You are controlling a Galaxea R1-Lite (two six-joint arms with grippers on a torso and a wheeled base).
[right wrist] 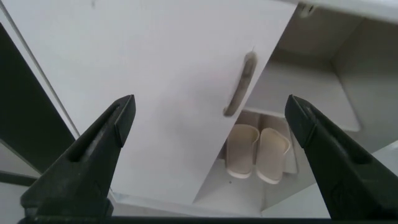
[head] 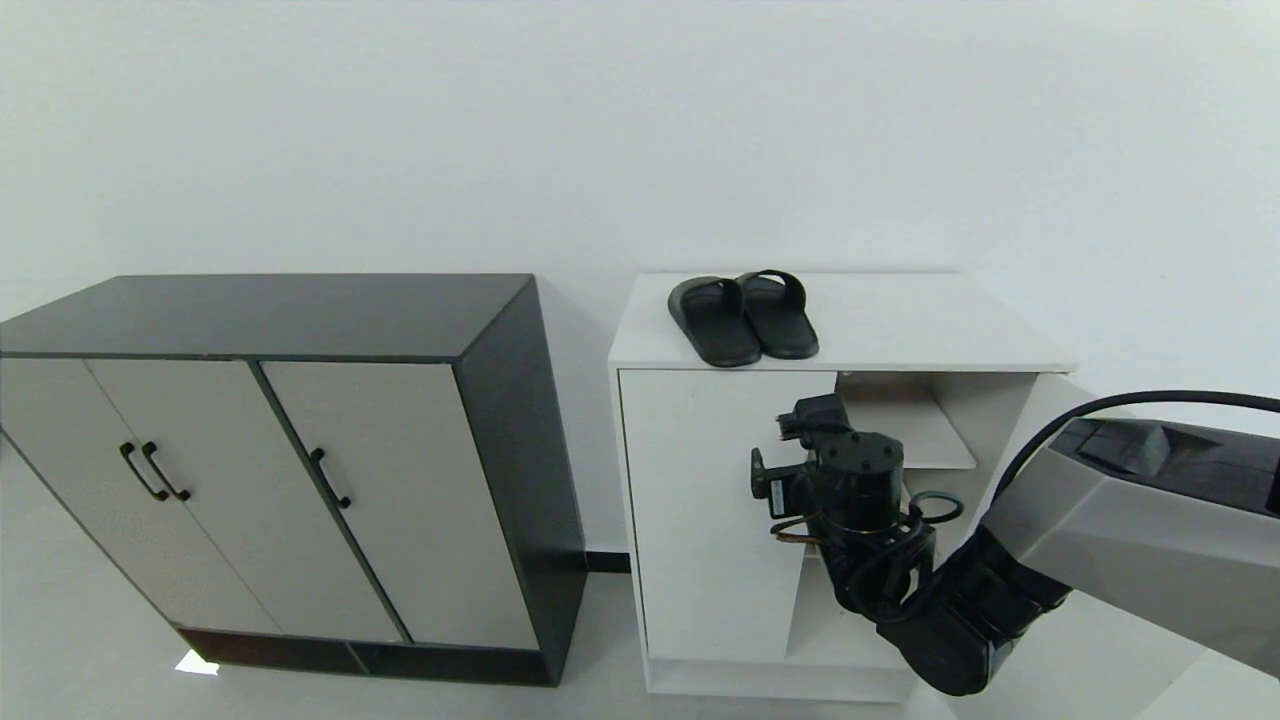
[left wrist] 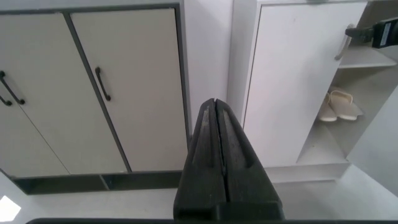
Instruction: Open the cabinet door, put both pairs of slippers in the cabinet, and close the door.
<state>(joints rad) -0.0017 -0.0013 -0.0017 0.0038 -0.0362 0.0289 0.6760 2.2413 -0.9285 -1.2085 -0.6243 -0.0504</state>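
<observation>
A pair of black slippers (head: 743, 317) lies on top of the white cabinet (head: 900, 320). A pair of white slippers (right wrist: 258, 152) (left wrist: 339, 106) sits inside it on a low shelf. The white door (head: 710, 500) covers the left part of the front, and the right part stands open. My right gripper (head: 790, 455) (right wrist: 211, 155) is open in front of the door's free edge, close to the handle (right wrist: 239, 84), with nothing between its fingers. My left gripper (left wrist: 215, 155) is shut on nothing, held back and low, facing both cabinets.
A dark cabinet (head: 300, 440) with pale closed doors and black handles stands left of the white one, with a narrow gap between them. An upper shelf (head: 920, 430) shows inside the white cabinet. Bare floor lies in front.
</observation>
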